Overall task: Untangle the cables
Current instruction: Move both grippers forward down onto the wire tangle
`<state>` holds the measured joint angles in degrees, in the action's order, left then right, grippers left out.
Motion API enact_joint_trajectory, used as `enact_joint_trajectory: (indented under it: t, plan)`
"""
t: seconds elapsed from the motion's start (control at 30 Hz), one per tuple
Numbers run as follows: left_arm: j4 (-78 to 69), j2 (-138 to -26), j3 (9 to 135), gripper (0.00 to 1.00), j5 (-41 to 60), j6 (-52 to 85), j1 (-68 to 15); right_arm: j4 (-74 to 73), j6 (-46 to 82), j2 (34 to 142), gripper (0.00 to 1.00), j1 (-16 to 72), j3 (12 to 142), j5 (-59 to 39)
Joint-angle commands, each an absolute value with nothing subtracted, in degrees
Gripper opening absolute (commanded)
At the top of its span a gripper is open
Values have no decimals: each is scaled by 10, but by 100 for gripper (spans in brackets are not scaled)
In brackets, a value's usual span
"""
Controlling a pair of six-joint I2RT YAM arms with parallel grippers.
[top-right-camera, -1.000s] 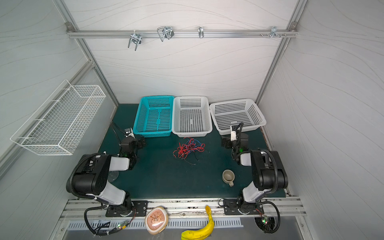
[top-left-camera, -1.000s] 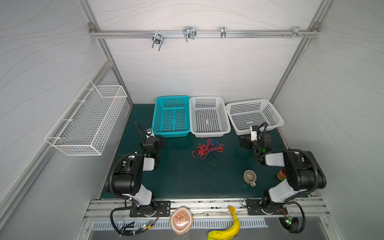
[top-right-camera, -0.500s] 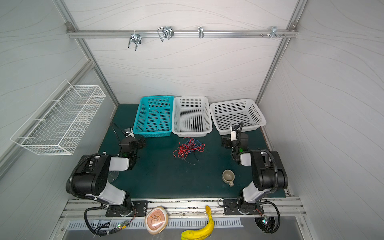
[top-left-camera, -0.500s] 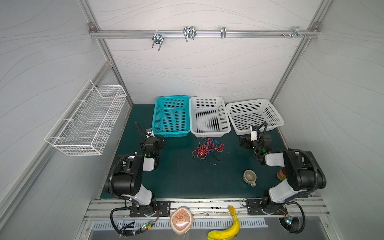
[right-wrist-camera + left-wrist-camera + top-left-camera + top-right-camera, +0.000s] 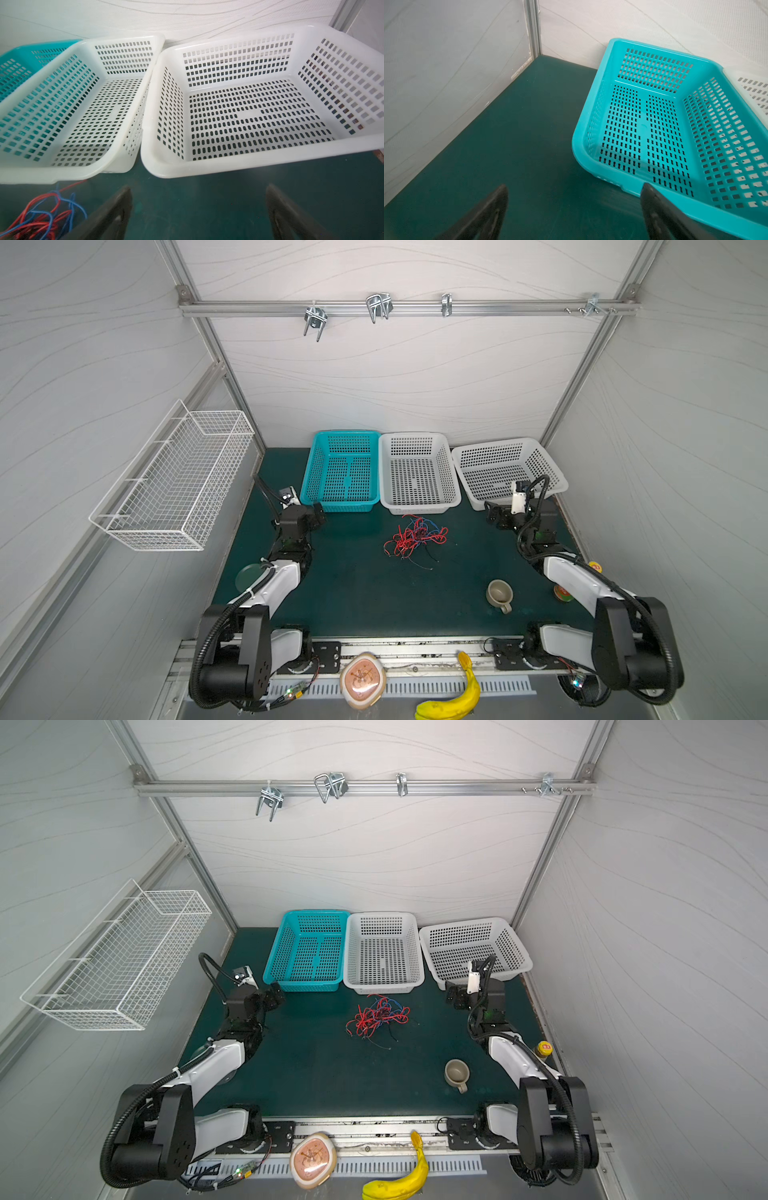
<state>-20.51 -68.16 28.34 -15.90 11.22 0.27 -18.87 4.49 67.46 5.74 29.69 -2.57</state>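
Cables [image 5: 415, 537]: one tangled heap mid-worktop [image 5: 357, 597], just before the white basket [image 5: 420, 506], untouched.
Left fingers [image 5: 483, 216]: wide, empty, well apart from the heap.
Right fingers [image 5: 112, 216]: wide, empty, probably ready for a first grasp.

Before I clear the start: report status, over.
Left gripper open, empty, beside teal basket. Right gripper open, empty, before rightmost white basket. Cables tangled mid-mat, untouched. Mug stands clear.
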Motion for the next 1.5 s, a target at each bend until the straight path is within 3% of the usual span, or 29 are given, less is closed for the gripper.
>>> enact_joint_trajectory:
  t: [0.0, 0.2, 0.5, 0.7, 1.07, 1.33, 1.47]
  plan:
    - [-87, -657, 327, 100, -127, 161, 0, -78, 77, 634, 99, 71, 304, 3]
    - [-33, -590, 333, 99, -90, 177, -46, 39, 116, 560, 99, 92, 325, 25]
    - [-35, -525, 304, 98, -48, 194, -184, 150, 169, 477, 99, 171, 369, 7]
    - [-79, -523, 276, 98, -27, 214, -258, 152, 168, 506, 99, 269, 395, 11]
    - [-62, -620, 316, 95, -49, 220, -349, 76, 177, 641, 99, 404, 424, 4]
    - [-67, -672, 349, 92, -40, 224, -371, 73, 190, 725, 88, 421, 468, 32]
    - [-83, -685, 354, 92, -31, 227, -378, 70, 190, 750, 69, 422, 480, 18]
